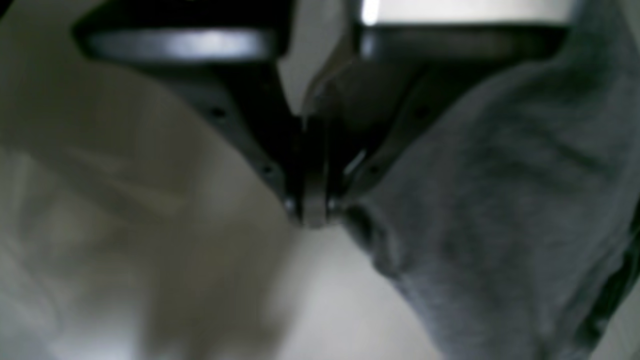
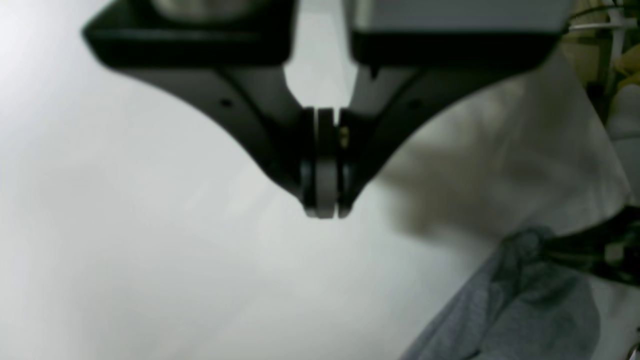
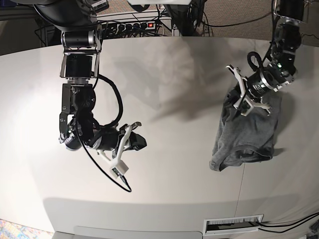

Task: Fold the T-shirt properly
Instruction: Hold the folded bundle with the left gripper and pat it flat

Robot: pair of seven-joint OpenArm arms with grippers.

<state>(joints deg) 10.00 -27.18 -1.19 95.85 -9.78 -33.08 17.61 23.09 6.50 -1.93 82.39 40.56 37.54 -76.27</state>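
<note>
The grey T-shirt point(image 3: 244, 137) lies bunched at the right of the white table point(image 3: 174, 74), its upper part drawn up to my left gripper point(image 3: 242, 105). In the left wrist view the left gripper point(image 1: 312, 212) is shut, and the T-shirt point(image 1: 500, 210) drapes off its right finger, a fold apparently pinched. My right gripper point(image 3: 141, 142) hovers over bare table at the left, far from the shirt. In the right wrist view it point(image 2: 325, 212) is shut with nothing in it, and a corner of the T-shirt point(image 2: 505, 310) shows at the lower right.
A power strip and cables point(image 3: 142, 25) lie beyond the table's far edge. A white camera bracket with a dangling cable point(image 3: 118, 172) hangs under the right arm. A slotted label point(image 3: 234, 225) sits near the front edge.
</note>
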